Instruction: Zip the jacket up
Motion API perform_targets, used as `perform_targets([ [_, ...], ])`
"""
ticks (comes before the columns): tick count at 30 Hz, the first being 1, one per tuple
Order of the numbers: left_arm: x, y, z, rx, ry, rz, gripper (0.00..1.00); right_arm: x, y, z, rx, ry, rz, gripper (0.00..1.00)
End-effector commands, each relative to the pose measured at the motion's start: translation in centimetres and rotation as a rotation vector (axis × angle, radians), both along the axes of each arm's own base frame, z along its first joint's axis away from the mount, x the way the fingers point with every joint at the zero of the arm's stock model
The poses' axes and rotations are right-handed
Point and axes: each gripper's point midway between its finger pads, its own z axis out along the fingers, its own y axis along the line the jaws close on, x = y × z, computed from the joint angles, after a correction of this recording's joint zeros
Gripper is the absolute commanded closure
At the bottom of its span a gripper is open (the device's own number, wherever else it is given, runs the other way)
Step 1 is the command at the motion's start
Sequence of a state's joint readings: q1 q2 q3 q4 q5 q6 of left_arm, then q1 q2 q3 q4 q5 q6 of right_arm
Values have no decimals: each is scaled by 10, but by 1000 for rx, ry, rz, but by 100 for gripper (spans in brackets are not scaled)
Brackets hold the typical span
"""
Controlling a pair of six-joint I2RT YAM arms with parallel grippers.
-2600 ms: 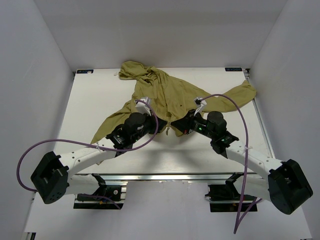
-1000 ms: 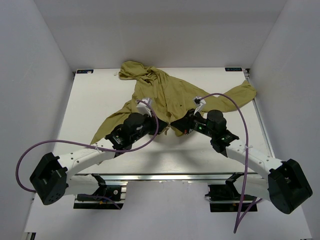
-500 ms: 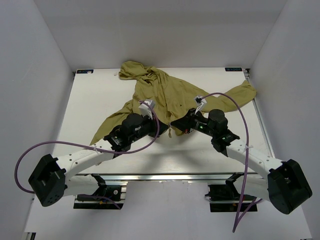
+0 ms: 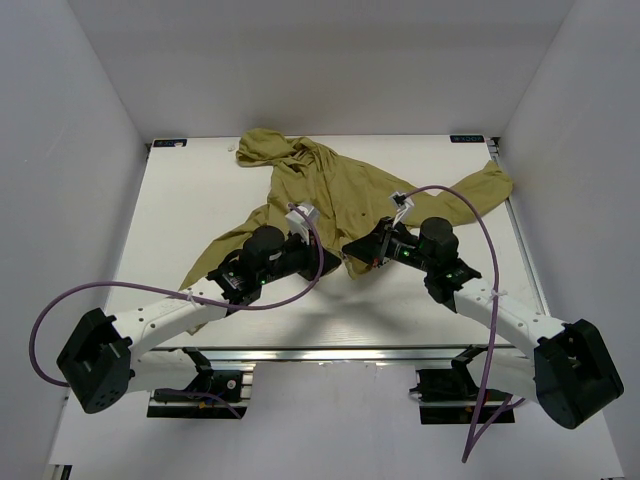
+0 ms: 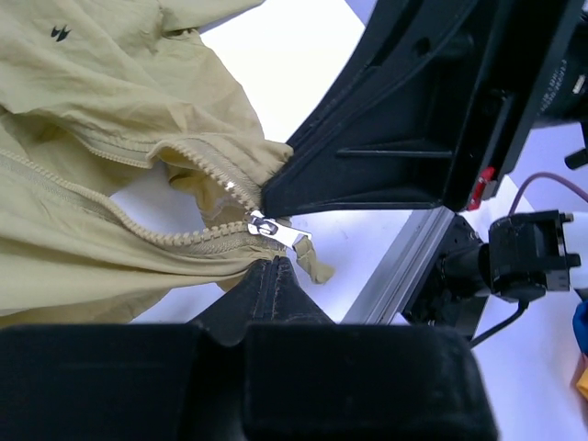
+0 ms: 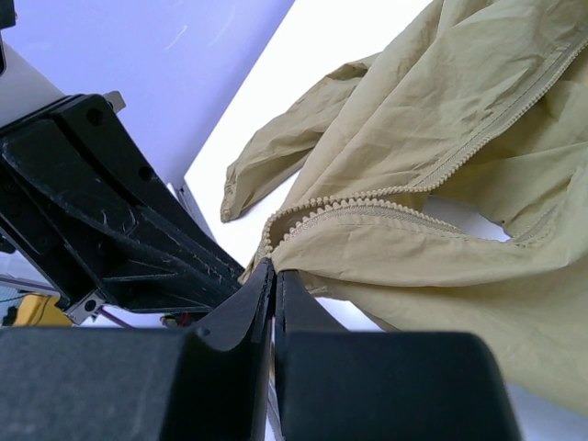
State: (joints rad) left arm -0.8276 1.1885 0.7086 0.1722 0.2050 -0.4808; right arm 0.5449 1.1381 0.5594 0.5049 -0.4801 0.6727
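Observation:
The olive jacket (image 4: 340,185) lies spread on the white table (image 4: 190,200), hood at the back left and sleeves out to both sides. Its front is open, and the two zipper rows (image 5: 110,216) meet at the bottom hem. My left gripper (image 4: 333,262) is shut on the jacket hem (image 5: 273,265) just below the metal zipper slider (image 5: 265,225). My right gripper (image 4: 352,252) is shut on the facing hem corner (image 6: 275,269), almost touching the left one. In the right wrist view the jacket (image 6: 459,138) rises off the table from that pinch.
Purple cables (image 4: 470,215) loop over both arms. An aluminium rail (image 4: 320,353) runs along the table's near edge. White walls close in the left, right and back sides. The right sleeve (image 4: 488,185) reaches the table's right edge.
My left gripper has moved slightly toward the table's near edge. The right gripper has stayed in place. Both stayed shut.

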Motion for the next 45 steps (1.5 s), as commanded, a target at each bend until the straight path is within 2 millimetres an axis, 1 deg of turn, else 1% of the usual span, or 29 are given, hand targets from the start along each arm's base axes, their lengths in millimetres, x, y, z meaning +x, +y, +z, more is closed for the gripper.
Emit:
perform_targets([
  [1, -40, -6, -8, 13, 49, -181, 100, 21, -6, 39, 97, -120, -94, 100],
  [6, -43, -4, -13, 31, 68, -187, 100, 19, -7, 36, 95, -111, -95, 100],
  [9, -37, 1, -13, 34, 86, -127, 100, 15, -7, 28, 61, -97, -74, 100],
  [10, -35, 2, -13, 36, 85, -109, 100, 14, -8, 20, 34, -69, -74, 100],
  [13, -36, 1, -8, 22, 73, -120, 100, 9, -11, 8, 9, -34, -76, 100],
  [16, -39, 2, -12, 29, 100, -121, 100, 8, -12, 9, 16, -36, -78, 100],
  [18, -33, 5, -14, 45, 109, -77, 100, 6, -11, 8, 5, -26, -64, 100],
  [20, -30, 6, -9, 47, 115, -57, 100, 3, -10, 8, -4, -20, -45, 92],
  [21, -28, 5, -6, 38, 116, -48, 100, 1, -10, 9, -4, -18, -37, 87],
  [24, -25, 6, -5, 48, 144, -15, 100, -3, -9, 6, -21, -1, -15, 80],
  [25, -24, 7, -8, 61, 160, -7, 100, -5, -9, 5, -28, 10, -5, 72],
  [26, -22, 5, -3, 58, 162, -3, 100, -6, -9, 5, -37, 7, 4, 69],
  [27, -20, 5, -4, 63, 169, 9, 100, -7, -9, 1, -53, 31, 8, 63],
  [28, -20, 5, -7, 78, 183, 12, 100, -9, -10, -1, -60, 41, 13, 62],
  [29, -18, 4, -6, 78, 187, 18, 100, -11, -10, -2, -69, 36, 23, 61],
  [31, -16, 5, -6, 82, 195, 31, 100, -13, -11, -6, -89, 57, 24, 54],
  [33, -15, 4, -4, 82, 198, 39, 100, -12, -13, -2, -105, 34, 21, 45],
  [34, -15, 4, -4, 84, 201, 41, 100, -11, -18, -10, -141, 55, 1, 43],
  [37, -11, 5, 2, 83, 202, 64, 100, -12, -27, -7, -205, 12, -23, 35],
  [38, -10, 6, 2, 86, 207, 73, 100, -13, -30, -1, -214, -14, -27, 29],
  [39, -8, 6, 2, 90, 208, 83, 100, -14, -33, 2, -244, -66, -17, 11],
  [40, -7, 6, 5, 88, 209, 90, 100, -12, -35, 11, -250, -109, -23, 11],
  [41, -5, 6, 5, 90, 213, 97, 100, -19, -40, 9, -284, -107, -15, 11],
  [42, -5, 6, 5, 93, 217, 95, 100, -22, -41, 11, -306, -142, 0, 11],
  [43, -4, 5, 7, 90, 220, 96, 100, -21, -45, 13, -359, -224, 14, 10],
  [44, -4, 4, 7, 87, 227, 90, 100, -29, -45, 15, -397, -255, 41, 10],
  [45, -4, 4, 4, 99, 239, 88, 100, -33, -43, 16, -428, -306, 67, 11],
])
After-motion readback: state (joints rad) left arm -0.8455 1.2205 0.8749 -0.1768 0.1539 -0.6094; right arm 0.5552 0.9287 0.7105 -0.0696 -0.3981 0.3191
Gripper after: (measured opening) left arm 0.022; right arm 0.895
